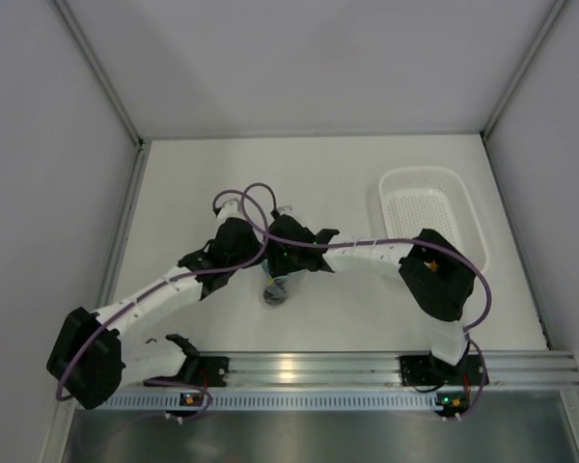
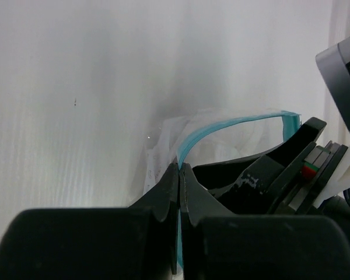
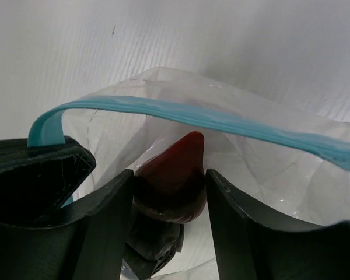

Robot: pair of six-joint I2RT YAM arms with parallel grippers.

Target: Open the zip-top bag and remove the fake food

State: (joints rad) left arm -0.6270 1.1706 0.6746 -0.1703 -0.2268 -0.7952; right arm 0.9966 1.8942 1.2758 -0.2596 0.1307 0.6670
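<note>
The zip-top bag (image 3: 262, 175) is clear with a light blue zip strip (image 3: 221, 121), and its mouth is open. My left gripper (image 2: 180, 167) is shut on the strip (image 2: 221, 125) at one side of the mouth. My right gripper (image 3: 169, 175) reaches into the bag, its fingers part open on both sides of the dark maroon-brown fake food piece (image 3: 174, 175). A dark purple-black piece (image 3: 154, 242) lies below it in the bag. The orange piece is not in view. In the top view both grippers, left (image 1: 256, 265) and right (image 1: 288, 265), meet over the bag (image 1: 277, 289) at the table's middle.
A white perforated basket (image 1: 396, 198) stands at the back right of the white table. Grey walls enclose the table on three sides. The right gripper's black body (image 2: 280, 172) crowds the right of the left wrist view.
</note>
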